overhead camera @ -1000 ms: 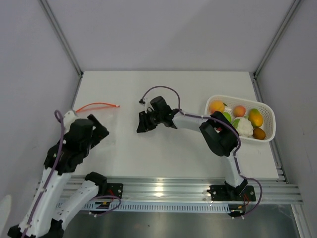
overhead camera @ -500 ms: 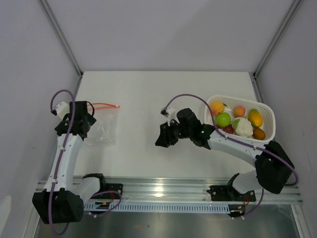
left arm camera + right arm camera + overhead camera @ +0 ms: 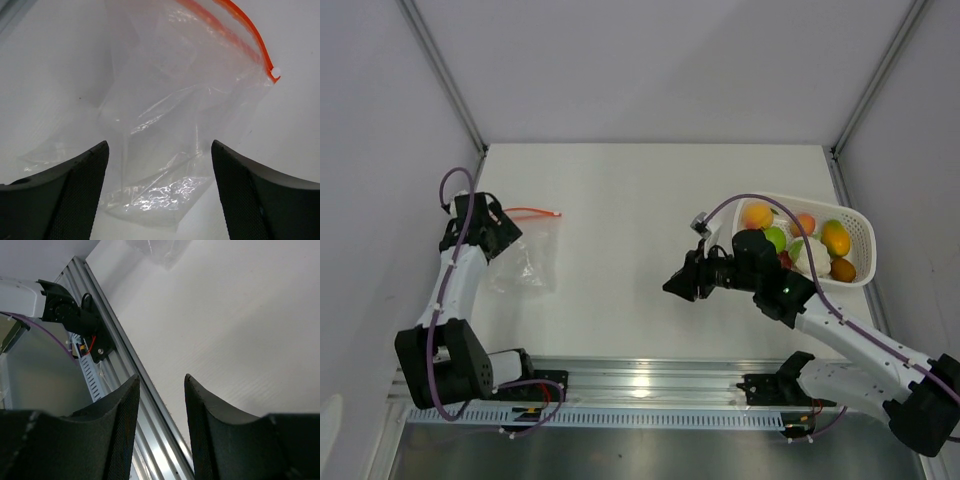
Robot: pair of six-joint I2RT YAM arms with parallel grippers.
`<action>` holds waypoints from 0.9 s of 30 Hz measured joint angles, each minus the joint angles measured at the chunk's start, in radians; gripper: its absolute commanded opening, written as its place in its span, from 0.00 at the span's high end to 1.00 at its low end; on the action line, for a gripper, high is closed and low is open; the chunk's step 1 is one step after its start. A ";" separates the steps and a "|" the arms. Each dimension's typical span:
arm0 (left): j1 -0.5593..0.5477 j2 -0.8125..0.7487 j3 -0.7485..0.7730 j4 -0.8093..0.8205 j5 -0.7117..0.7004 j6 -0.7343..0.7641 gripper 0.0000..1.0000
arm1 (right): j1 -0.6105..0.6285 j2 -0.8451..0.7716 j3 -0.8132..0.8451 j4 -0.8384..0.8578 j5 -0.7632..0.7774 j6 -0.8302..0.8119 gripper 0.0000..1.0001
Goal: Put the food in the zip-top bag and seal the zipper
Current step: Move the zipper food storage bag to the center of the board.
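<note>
White table (image 3: 620, 190), grey walls on three sides, alu rail (image 3: 650, 385) along near edge.

Top view: zip-top bag (image 3: 532, 265) lies flat at far left, clear & crinkly, w/ zipper (image 3: 532, 212) along its far edge. Over the bag's left side sits the left gripper (image 3: 503, 243). White perforated basket (image 3: 860, 225) is at the right edge, well apart from bag. All the food (image 3: 836, 238) is inside it: orange, green, peach, yellow-green & brown pieces show. Between bag & basket, nearer the basket, hangs the right gripper (image 3: 680, 285), pointing left w/ nothing in it. Its arm crosses the basket's near-left corner.

Left wrist view: fingers (image 3: 65, 195) spread wide at the btm corners, nothing clamped. Bag lies flat on the table beyond & between them. The red-orange strip runs to top right, w/ a small white slider (image 3: 275, 72) at its end. The tips don't touch the plastic.

Right wrist view: fingers part-open, modest gap, empty. Beneath are bare table, the rail running diagonally, and the black left arm base (image 3: 70, 315) at left. A corner of the bag shows at the top edge.
</note>
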 measured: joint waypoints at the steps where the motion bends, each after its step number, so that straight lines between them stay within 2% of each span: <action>1: 0.000 0.023 0.000 0.011 0.025 0.003 0.22 | -0.009 -0.012 -0.002 -0.005 0.000 0.000 0.56; 4: 0.000 0.089 0.000 0.035 0.096 0.014 0.44 | -0.029 -0.028 -0.003 -0.030 0.000 0.000 0.56; 6: 0.000 0.118 0.000 0.043 0.135 0.022 0.49 | -0.035 -0.032 -0.004 -0.044 0.000 0.000 0.56; 7: -0.003 0.126 -0.002 0.048 0.153 0.026 0.55 | -0.038 -0.035 -0.006 -0.053 0.000 0.000 0.56; 9: -0.013 0.128 -0.006 0.055 0.183 0.033 0.58 | -0.045 -0.048 -0.013 -0.070 0.001 0.000 0.56; 10: -0.021 0.128 -0.006 0.057 0.192 0.037 0.66 | -0.047 -0.055 -0.018 -0.078 0.001 0.000 0.56; 11: -0.034 0.128 -0.006 0.061 0.200 0.043 0.70 | -0.051 -0.060 -0.022 -0.082 0.001 0.001 0.56; 13: -0.075 0.128 -0.006 0.061 0.211 0.061 0.81 | -0.054 -0.067 -0.028 -0.090 0.001 0.001 0.56; 16: -0.161 0.137 0.013 0.050 0.228 0.097 0.91 | -0.057 -0.068 -0.031 -0.106 0.009 0.005 0.56; 18: -0.230 0.146 0.031 0.047 0.246 0.126 0.94 | -0.062 -0.069 -0.031 -0.123 0.023 0.009 0.54; 23: -0.414 0.147 0.047 0.043 0.312 0.209 0.94 | -0.109 -0.058 -0.031 -0.178 0.054 0.035 0.39; 27: -0.540 0.146 0.050 0.036 0.399 0.277 0.83 | -0.177 -0.006 -0.025 -0.226 0.064 0.051 0.01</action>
